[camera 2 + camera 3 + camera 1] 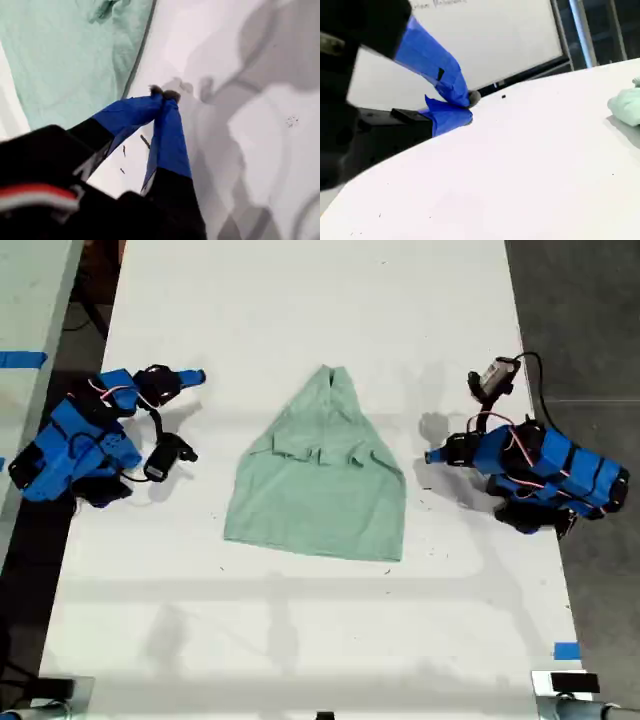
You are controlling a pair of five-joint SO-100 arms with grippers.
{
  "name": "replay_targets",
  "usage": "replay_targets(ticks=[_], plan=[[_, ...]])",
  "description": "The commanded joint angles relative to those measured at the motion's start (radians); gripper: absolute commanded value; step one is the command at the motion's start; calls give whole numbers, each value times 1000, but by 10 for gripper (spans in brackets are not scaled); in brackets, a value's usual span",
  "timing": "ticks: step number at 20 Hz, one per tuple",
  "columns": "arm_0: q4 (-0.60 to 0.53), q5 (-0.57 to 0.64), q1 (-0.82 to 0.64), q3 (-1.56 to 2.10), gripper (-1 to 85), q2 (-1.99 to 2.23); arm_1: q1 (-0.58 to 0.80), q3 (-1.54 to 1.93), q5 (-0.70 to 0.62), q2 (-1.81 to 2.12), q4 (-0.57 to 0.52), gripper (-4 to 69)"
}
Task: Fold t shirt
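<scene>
a pale mint-green, wrinkled cotton t shirt (318, 475) lies mid white desk (300, 300); my first end effector (164, 94) and my second end effector (469, 106), both clenched and empty, could pinch only one layer and drag it.

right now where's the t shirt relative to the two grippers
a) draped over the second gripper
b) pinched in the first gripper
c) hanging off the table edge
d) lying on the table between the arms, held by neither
d: the t shirt lies on the white table, and my first gripper and my second gripper are both shut on nothing, clear of the cloth.
</scene>
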Motion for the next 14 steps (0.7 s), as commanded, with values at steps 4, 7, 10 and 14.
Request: replay_targets(ticks=[4,7,10,14], plan=[[3,-21,-11,31,-3,8,25,28,186,11,25,-5],[3,-21,-9,31,-3,8,12,18,176,11,15,-5],[3,-21,-11,31,-3,8,-14,-28,227,11,31,-5],[-2,-17,-20,31,-3,8,-160,-204,313,-144,-55,-4]])
